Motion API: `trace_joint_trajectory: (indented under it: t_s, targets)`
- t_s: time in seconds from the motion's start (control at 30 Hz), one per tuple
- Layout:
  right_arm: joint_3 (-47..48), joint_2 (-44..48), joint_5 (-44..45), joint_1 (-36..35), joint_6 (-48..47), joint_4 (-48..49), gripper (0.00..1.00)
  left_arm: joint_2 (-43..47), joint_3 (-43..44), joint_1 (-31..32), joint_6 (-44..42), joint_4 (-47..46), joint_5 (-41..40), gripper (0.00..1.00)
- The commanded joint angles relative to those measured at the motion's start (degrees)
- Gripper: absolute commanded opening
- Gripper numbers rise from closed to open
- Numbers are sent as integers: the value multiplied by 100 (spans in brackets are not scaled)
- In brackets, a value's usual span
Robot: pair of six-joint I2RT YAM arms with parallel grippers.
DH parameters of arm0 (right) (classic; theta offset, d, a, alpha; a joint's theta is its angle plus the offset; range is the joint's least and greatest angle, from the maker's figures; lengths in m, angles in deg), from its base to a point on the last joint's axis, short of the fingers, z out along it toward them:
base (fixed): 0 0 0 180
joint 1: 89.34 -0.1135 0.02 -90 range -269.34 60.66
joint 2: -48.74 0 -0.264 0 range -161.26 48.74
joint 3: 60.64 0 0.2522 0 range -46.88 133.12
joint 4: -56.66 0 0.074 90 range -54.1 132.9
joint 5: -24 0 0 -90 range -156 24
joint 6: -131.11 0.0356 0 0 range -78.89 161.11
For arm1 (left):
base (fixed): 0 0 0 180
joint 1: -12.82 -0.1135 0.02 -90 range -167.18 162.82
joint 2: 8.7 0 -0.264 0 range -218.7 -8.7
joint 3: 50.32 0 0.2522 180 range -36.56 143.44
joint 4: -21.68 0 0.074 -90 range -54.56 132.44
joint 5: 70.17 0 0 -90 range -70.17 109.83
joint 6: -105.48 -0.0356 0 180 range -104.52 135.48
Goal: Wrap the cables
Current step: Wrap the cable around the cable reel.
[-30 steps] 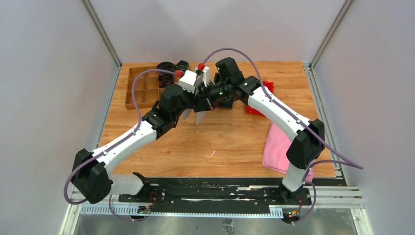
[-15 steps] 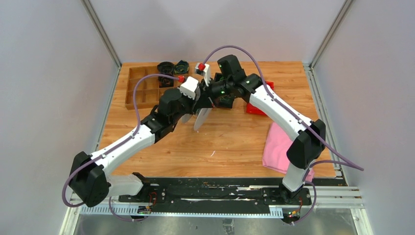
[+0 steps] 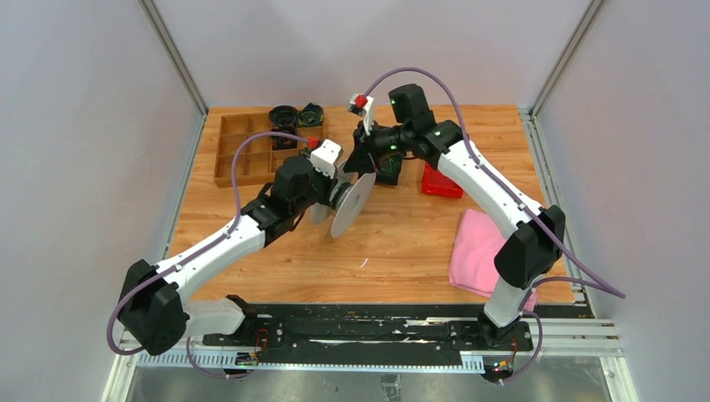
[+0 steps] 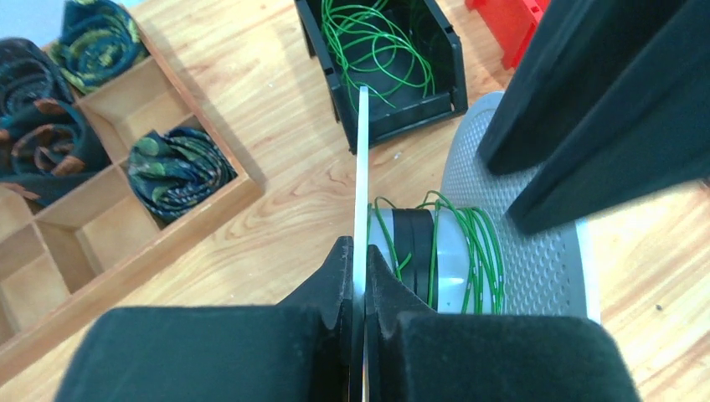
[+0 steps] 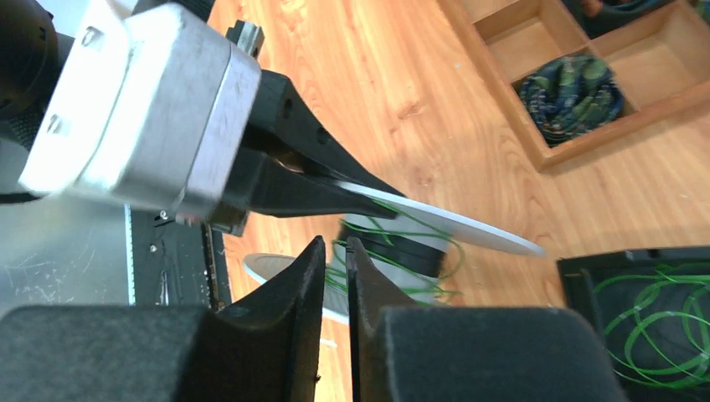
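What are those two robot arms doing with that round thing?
The left gripper is pinching one thin rim of a grey spool. Some green cable is looped round its middle. The right gripper hovers beside it, jaws a little apart. More loose cable lies in the black bin.

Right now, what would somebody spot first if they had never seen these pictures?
Over the middle of the table, the left gripper pinches the thin rim of a grey spool wound with bright green cable, and the right gripper sits right next to it. Just beyond, a black bin holds more green loops, and a pink cloth lies near the table's right edge.
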Motion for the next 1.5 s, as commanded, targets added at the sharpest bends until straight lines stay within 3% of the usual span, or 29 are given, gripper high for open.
trace_joint_trajectory:
  t_s: [0.0,0.1,0.33,0.67,0.93,1.23,1.47]
  targets:
    - [44,486,-256,540,399,294,21,106,246,-256,693,-41,513,0]
    - [-333,757,-240,962,706,569,38,173,371,-540,1149,121,835,0]
    - [-1579,1288,67,1787,1011,1055,51,261,471,-1243,2246,221,1762,0]
    - [-2590,1023,-97,1847,1055,1439,53,283,668,-1959,3316,229,2800,0]
    - [-3343,934,-769,1856,1447,2327,43,259,759,-2140,3950,70,3022,0]
    - [-3880,1330,-949,1876,2642,3630,64,-15,732,-2348,4819,-485,3400,0]
    - [-3993,1104,-1144,1856,3921,4614,67,-55,624,-2348,4915,-712,3410,0]
